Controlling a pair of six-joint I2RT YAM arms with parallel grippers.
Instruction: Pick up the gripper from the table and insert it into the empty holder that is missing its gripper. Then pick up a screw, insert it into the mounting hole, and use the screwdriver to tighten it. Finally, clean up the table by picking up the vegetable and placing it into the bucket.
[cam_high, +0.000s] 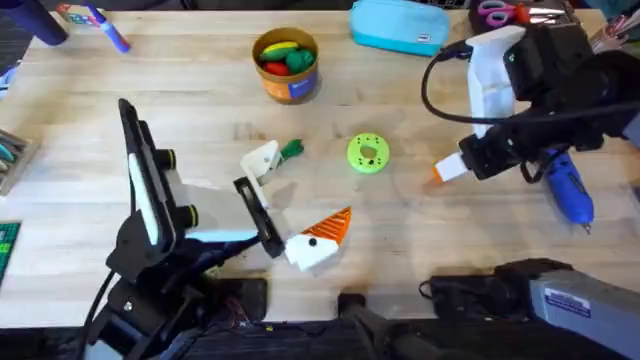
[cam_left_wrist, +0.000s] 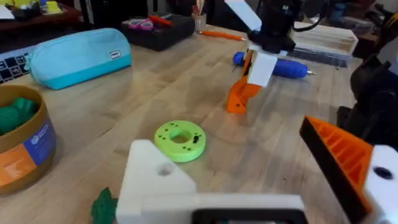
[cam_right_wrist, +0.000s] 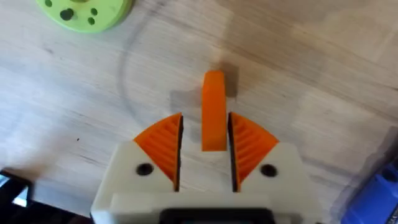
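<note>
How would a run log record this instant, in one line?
right hand: open around orange part | left hand: open | vegetable: on table | screwdriver: untouched

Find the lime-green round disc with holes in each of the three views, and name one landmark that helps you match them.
Overhead: the green disc lies near the table's middle, right of the dark-green vegetable.
Left wrist: the disc lies at centre, beyond the white finger.
Right wrist: the disc is cut by the upper left edge.
Shared landmark: the blue screwdriver, beyond the disc.

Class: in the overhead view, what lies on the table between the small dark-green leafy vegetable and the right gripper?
The lime-green round disc with holes sits between the vegetable and the right gripper, on bare wood.
</note>
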